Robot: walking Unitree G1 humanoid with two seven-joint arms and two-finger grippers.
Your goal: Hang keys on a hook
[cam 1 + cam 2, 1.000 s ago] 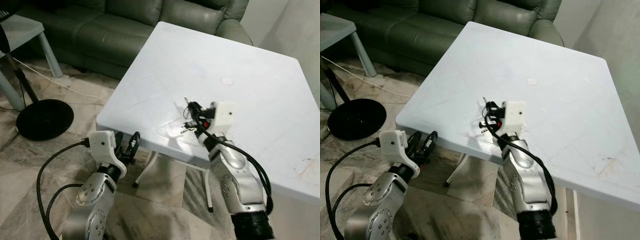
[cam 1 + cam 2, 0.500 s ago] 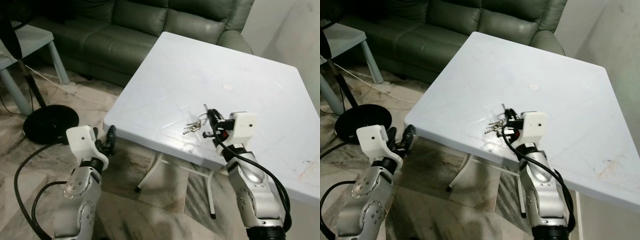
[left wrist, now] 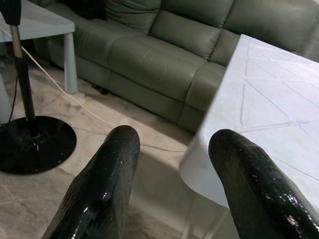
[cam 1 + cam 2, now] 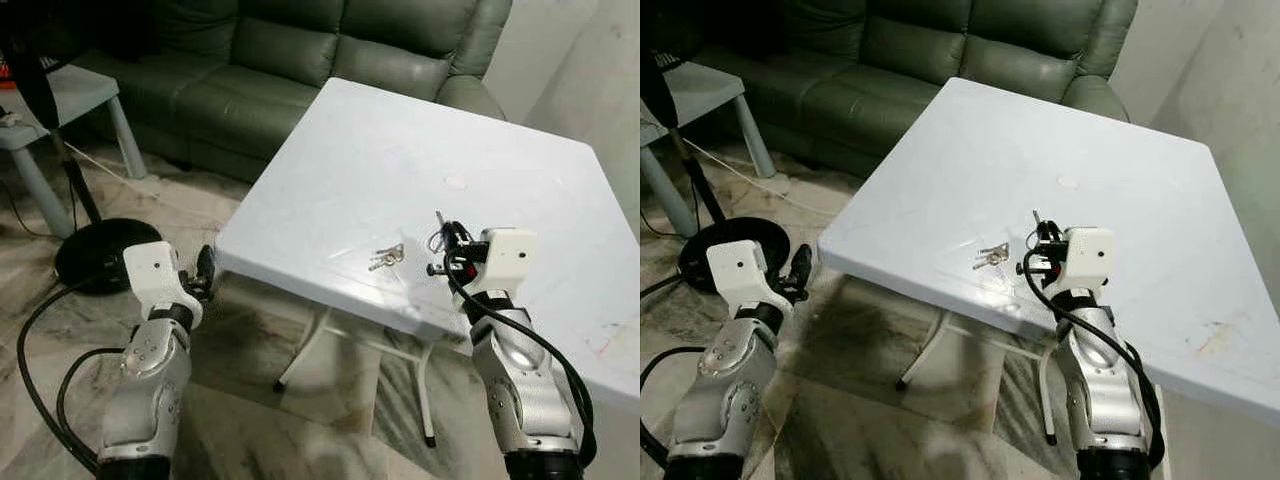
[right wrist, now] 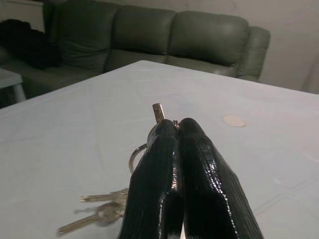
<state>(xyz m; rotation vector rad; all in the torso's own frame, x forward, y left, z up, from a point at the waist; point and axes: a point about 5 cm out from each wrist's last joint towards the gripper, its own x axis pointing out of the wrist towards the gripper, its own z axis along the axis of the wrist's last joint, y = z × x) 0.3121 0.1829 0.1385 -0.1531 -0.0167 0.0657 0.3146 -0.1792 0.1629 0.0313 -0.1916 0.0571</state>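
Right gripper (image 4: 443, 243) now lifted off table (image 4: 520, 150), fingers pinched on key ring; keys (image 4: 386, 257) partly resting near front edge; left gripper (image 3: 169, 164) apart, idle; you need hook next.

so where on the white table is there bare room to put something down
Most of the white plastic table is bare: the far half toward the green sofa, and the right side. It is crowded only near the front edge, where the loose silver keys lie beside the right gripper, shut on a key ring.
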